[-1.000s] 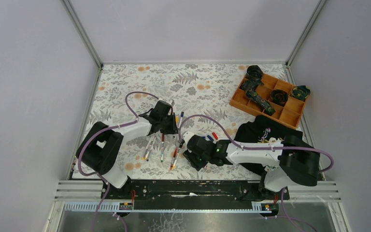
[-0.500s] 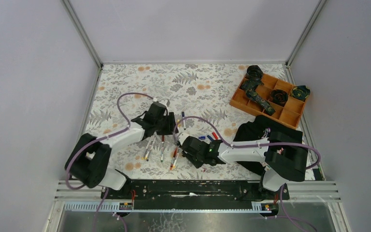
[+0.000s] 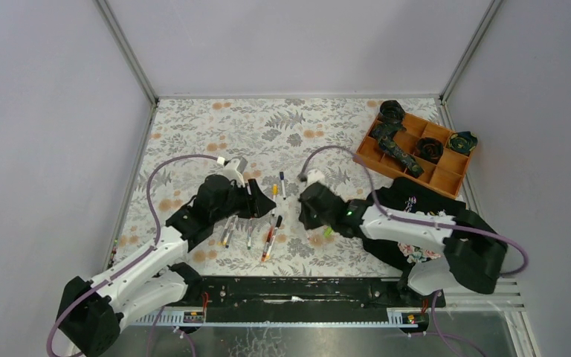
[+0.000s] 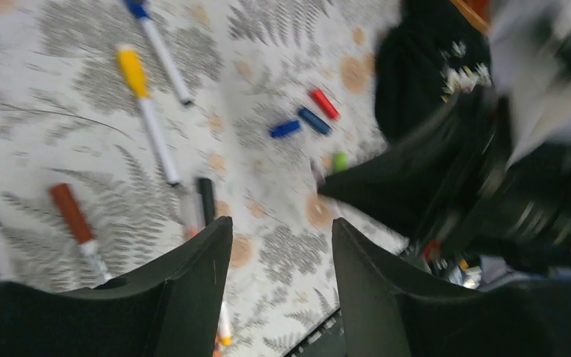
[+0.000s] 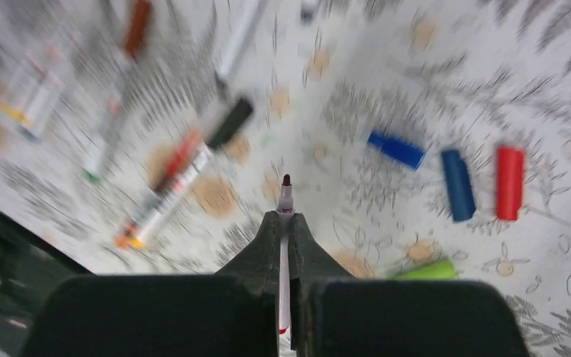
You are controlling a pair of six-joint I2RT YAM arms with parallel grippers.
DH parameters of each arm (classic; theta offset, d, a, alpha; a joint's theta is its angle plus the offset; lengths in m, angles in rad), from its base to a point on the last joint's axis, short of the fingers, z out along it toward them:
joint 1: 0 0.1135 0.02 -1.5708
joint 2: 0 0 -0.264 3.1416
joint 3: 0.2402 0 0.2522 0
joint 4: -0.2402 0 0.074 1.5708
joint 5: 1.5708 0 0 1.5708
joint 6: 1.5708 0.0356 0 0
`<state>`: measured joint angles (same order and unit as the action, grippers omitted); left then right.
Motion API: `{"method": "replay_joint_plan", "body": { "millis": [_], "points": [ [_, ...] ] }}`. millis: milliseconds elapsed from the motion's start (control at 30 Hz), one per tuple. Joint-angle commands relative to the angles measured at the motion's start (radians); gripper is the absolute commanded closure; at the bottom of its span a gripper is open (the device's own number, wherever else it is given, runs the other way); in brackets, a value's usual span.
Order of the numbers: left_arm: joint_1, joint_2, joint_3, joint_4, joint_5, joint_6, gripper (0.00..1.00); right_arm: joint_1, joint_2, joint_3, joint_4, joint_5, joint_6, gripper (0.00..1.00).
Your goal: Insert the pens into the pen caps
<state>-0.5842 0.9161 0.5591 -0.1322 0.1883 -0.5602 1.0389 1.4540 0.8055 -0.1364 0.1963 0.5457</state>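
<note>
Flowery desk (image 3: pixel 193 126) w/ pens (image 3: pixel 271 239) mid frame; right claw (image 5: pixel 285 223) pinches one pen (image 5: pixel 285 199); left claw (image 4: pixel 281 223) half open.

No word, number or brand can be read anywhere. The black cloth (image 3: pixel 409 195) at four o'clock in the overhead view bears a pale print, too small to decipher; the pens (image 3: pixel 271 239) show no legible marking

Top view: bright, even overhead light, faint soft shadows on the floral-patterned table cover (image 3: pixel 327 126), sharp, no glare.
Left wrist view: motion-blurred throughout, worst at the right edge.
Right wrist view: slim white marker pens (image 5: pixel 171 186) at left streaked by blur. Short blue plastic cap (image 5: pixel 395 149) slightly soft. Red-tipped white pen (image 5: pixel 285 195) pinched in the right gripper (image 5: pixel 285 216) fairly sharp.
</note>
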Motion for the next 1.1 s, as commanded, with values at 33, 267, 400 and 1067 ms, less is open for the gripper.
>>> {"method": "replay_joint_plan", "body": {
  "millis": [33,267,400,1067],
  "points": [
    [-0.104,-0.034,-0.057,0.157,0.143,-0.128,0.5,-0.075,-0.169,-0.026,0.253,-0.04,0.236,1.0],
    [-0.168,-0.015,-0.098,0.348,0.166,-0.224,0.5,-0.076,-0.266,-0.04,0.358,-0.061,0.308,1.0],
    [-0.167,0.02,-0.094,0.374,0.141,-0.239,0.52,-0.075,-0.311,-0.059,0.359,-0.088,0.327,1.0],
    [-0.169,0.085,-0.071,0.456,0.134,-0.238,1.0,-0.076,-0.399,-0.122,0.317,-0.049,0.317,0.99]
  ]
}}
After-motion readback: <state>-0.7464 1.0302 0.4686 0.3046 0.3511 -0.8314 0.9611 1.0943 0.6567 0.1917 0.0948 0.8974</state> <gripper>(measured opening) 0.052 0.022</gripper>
